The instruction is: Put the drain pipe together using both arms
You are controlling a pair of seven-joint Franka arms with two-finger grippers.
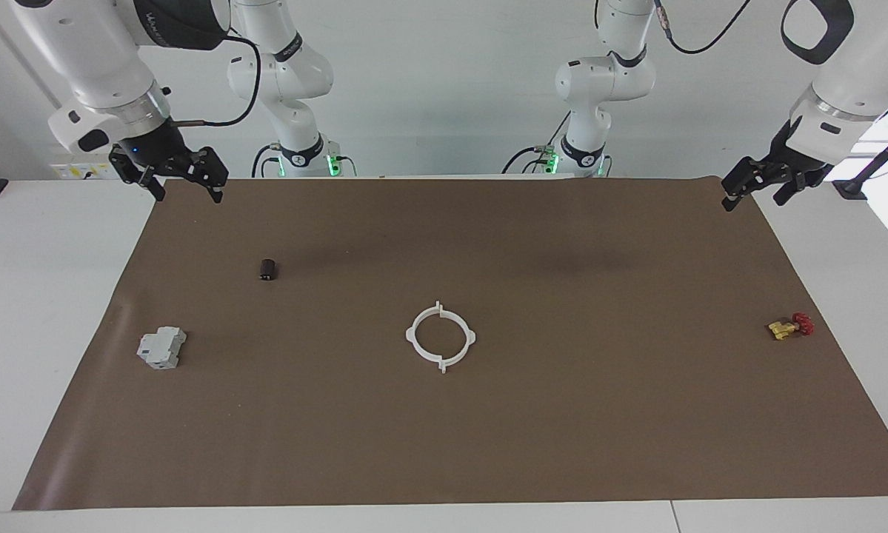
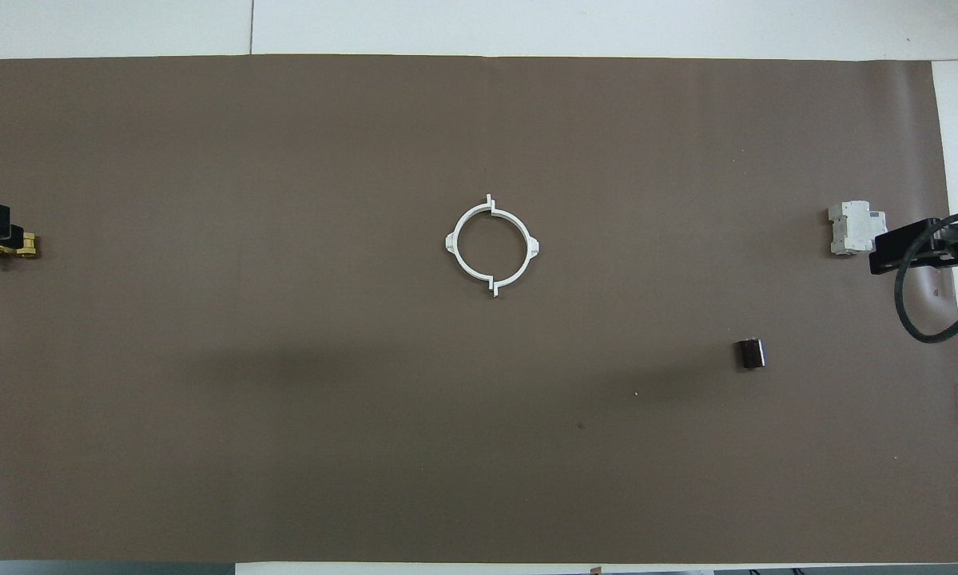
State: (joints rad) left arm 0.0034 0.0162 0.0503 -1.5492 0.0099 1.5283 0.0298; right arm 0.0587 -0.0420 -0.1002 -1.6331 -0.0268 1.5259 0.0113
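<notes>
The drain pipe lies in the middle of the brown mat. Its two thin white half-ring arcs lie closed together as one ring with small tabs, also seen in the overhead view. My right gripper hangs open and empty in the air over the mat's edge at the right arm's end. My left gripper hangs open and empty over the mat's edge at the left arm's end. Both arms are well away from the ring.
A grey boxy block lies toward the right arm's end. A small dark cylinder lies nearer to the robots than the block. A yellow-and-red valve piece lies toward the left arm's end. The brown mat covers most of the table.
</notes>
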